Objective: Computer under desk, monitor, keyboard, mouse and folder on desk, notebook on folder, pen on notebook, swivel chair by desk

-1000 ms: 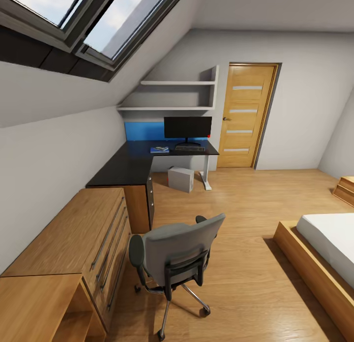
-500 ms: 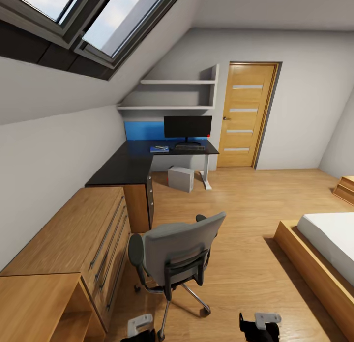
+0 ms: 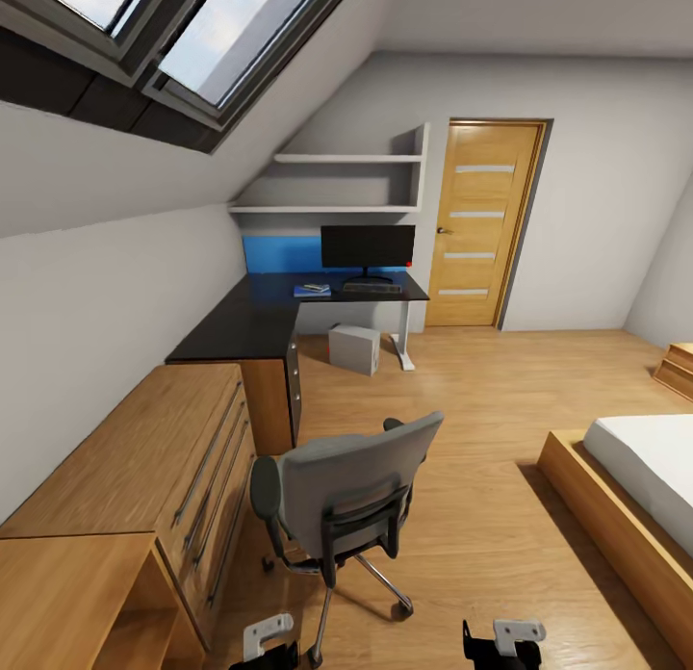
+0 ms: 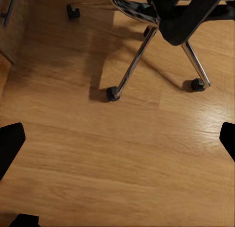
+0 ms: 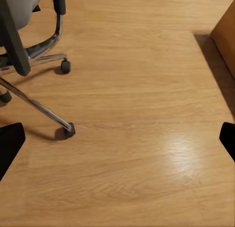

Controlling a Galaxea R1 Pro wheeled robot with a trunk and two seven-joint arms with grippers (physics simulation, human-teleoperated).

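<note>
The swivel chair (image 3: 345,492) stands on the wood floor with its grey back toward me, which hides its seat and the folder. Its chrome base (image 4: 134,60) and one castor (image 5: 69,130) lie just beyond my grippers. Far off, the black-topped desk (image 3: 252,325) carries the monitor (image 3: 368,248) and, in front of it, the keyboard (image 3: 372,289). A small blue flat item (image 3: 312,291) lies left of the keyboard, too small to identify. The grey computer (image 3: 354,349) sits on the floor under the desk. My left gripper (image 4: 117,144) and right gripper (image 5: 117,141) hang open over bare floor.
Low light-wood cabinets (image 3: 135,468) line the left wall under the sloped ceiling. A bed (image 3: 635,477) on a wooden frame stands at the right. A wooden door (image 3: 481,225) and wall shelves (image 3: 348,184) are at the far end. Open floor runs between chair and bed.
Both arm ends have come up into the bottom edge of the head view. The view itself has shifted slightly; the chair and desk things have not moved.
</note>
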